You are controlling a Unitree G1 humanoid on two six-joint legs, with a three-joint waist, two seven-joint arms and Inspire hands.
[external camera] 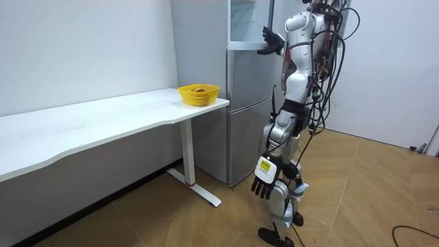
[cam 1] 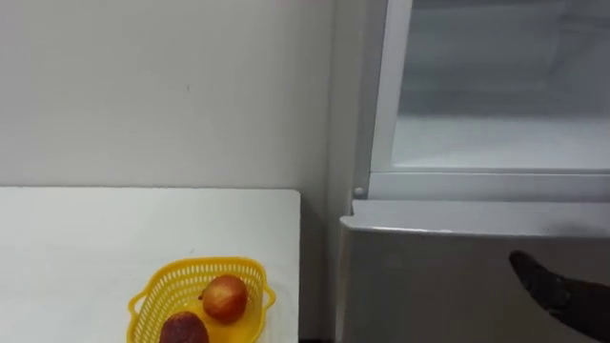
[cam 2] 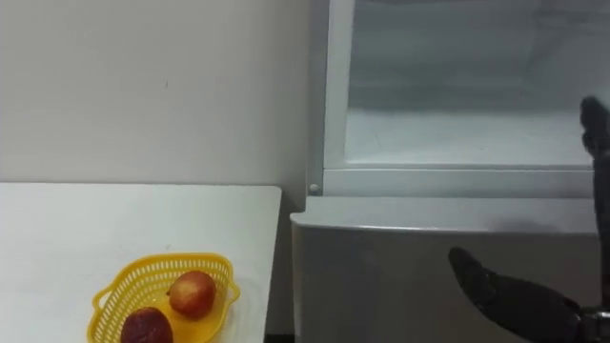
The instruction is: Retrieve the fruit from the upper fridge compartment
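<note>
The fridge's upper compartment point(cam 1: 496, 143) stands open, and the part of its white inside I see is bare. The grey top of the lower door point(cam 1: 429, 276) lies below it. My right hand point(cam 1: 553, 286) is raised in front of the fridge at lower right, just under the open compartment, fingers straight and holding nothing. In the room view this hand point(external camera: 271, 41) reaches toward the open compartment point(external camera: 243, 20). My left hand point(external camera: 264, 184) hangs open by my side. I stand close in front of the fridge.
A yellow basket point(cam 1: 162, 281) sits on the white table point(cam 1: 86, 248) left of the fridge, near the table's right end. It holds a red-yellow apple point(cam 1: 225, 297) and a dark red fruit point(cam 1: 183, 330). A narrow gap separates table and fridge.
</note>
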